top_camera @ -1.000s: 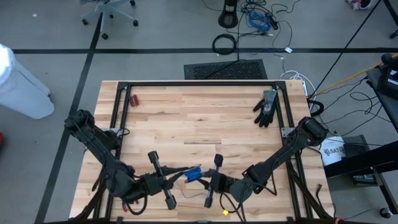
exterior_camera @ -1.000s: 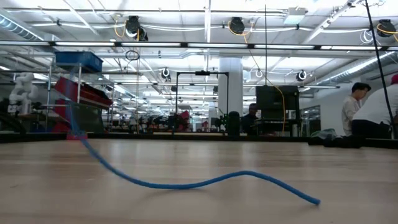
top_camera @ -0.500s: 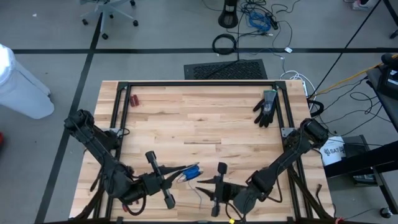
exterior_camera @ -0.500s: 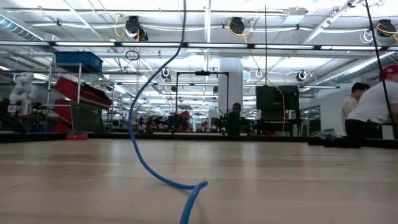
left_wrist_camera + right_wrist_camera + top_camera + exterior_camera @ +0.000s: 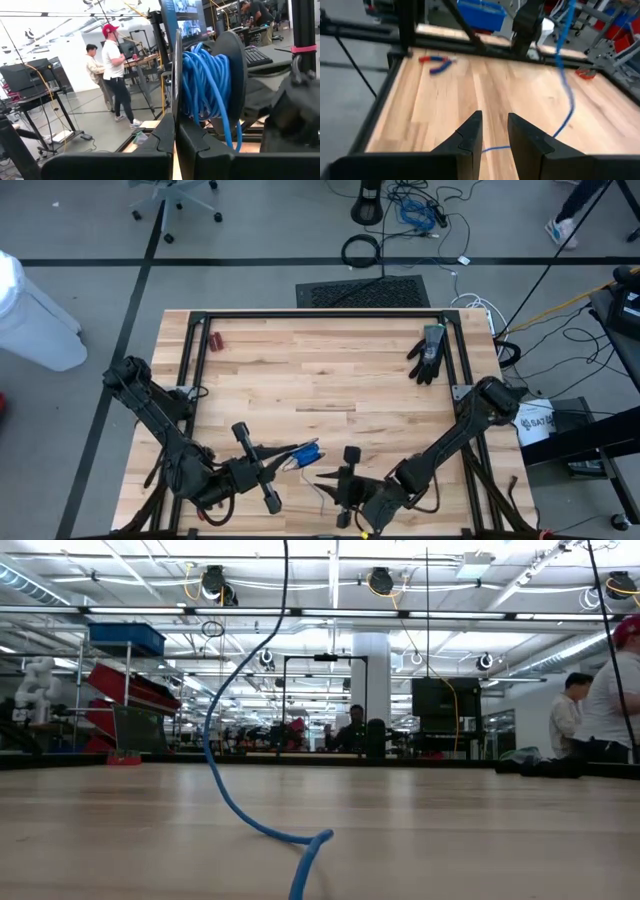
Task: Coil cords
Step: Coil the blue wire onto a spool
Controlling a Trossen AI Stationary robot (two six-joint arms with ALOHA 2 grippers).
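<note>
The cord is a thin blue cable. Most of it is wound into a small coil (image 5: 307,453) (image 5: 205,80) at the tips of my left gripper (image 5: 290,460) (image 5: 175,135), which is shut near the table's front edge. A loose strand (image 5: 215,770) (image 5: 568,95) drops from the coil to the tabletop, and its tail lies on the wood. My right gripper (image 5: 322,478) (image 5: 495,117) stands open just right of the coil, low over the tail. The tail shows on the wood through the gap between the fingers. My left gripper is shut on the flat rim of the spool that the cord is wound on. The fingers come about level from the table's left. The coil is lifted clear of the table, and one strand hangs from it to the wood.
A black glove (image 5: 428,352) lies at the far right. Red-handled pliers (image 5: 216,340) (image 5: 437,61) lie at the far left corner. A black frame rail (image 5: 320,314) runs round the tabletop. The middle of the table is bare wood. People (image 5: 610,690) stand in the room beyond.
My right gripper has gone down and a little toward the table's near edge, and has tipped and rolled. The cord's loose tail lay in a long wave across the wood. It now hangs steeply from the coil and kinks where it meets the table. The coil has stayed put.
</note>
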